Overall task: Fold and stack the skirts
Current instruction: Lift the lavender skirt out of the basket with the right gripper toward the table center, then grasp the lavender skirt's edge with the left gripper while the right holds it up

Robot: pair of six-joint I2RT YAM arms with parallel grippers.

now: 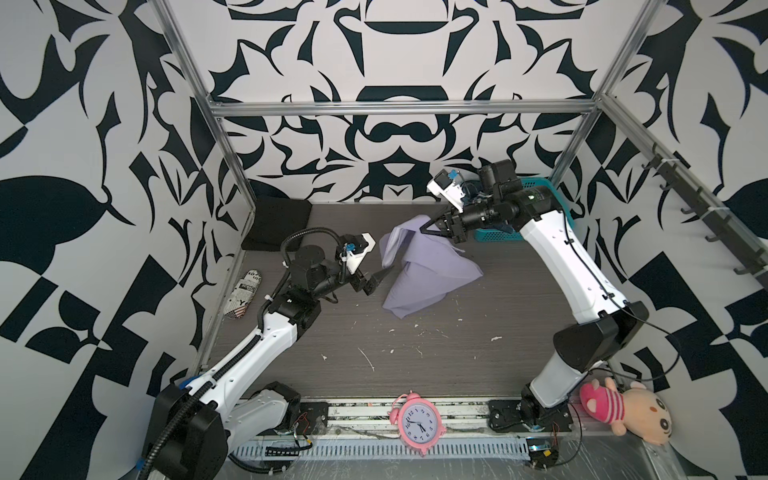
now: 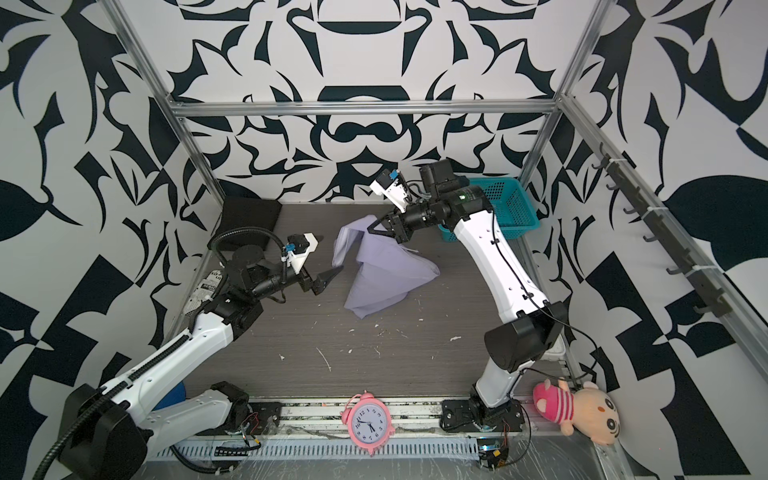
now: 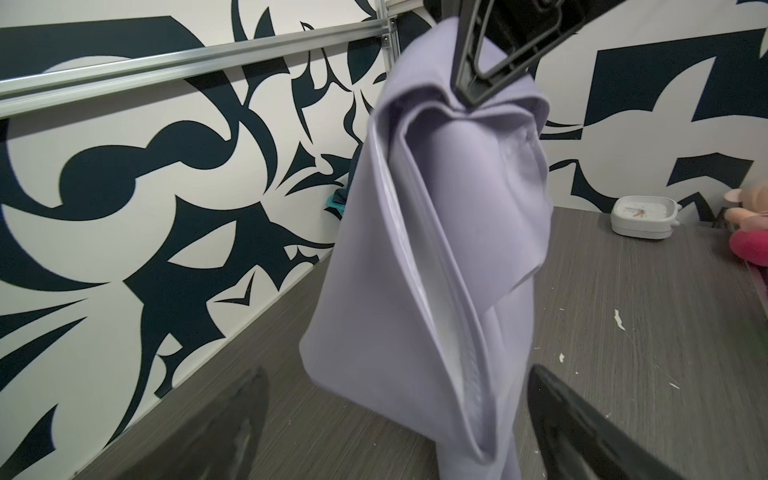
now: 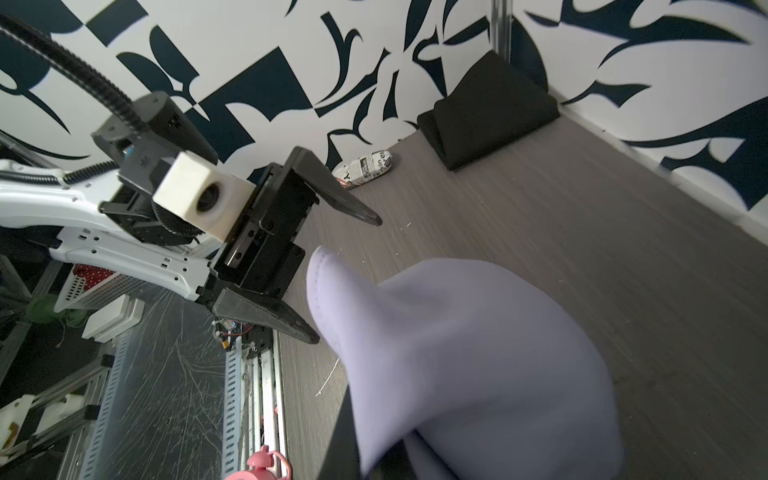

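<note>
Bench [image 1: 457,365]: grey woodgrain. Lavender skirt [image 1: 419,270]: toward back of bench, near middle, hanging bunched from your right hand; lower folds look to rest on bench. Black skirt [image 1: 278,222]: folded, back left corner, well apart from lavender skirt. Your right hand [image 1: 427,227]: pinched tight on lavender skirt's top edge. Your left hand [image 1: 376,280]: spread wide, holding nothing, just beside lavender skirt's left side.

A pale lavender-grey cloth skirt [image 1: 419,274] looks smooth and matt, its white lining [image 3: 420,299] slightly shiny. A folded black cloth skirt [image 1: 280,222] is matt. The grey wood-grain tabletop [image 1: 478,365] is dull and scuffed. A pink round plastic alarm clock [image 1: 417,424] looks glossy.
</note>
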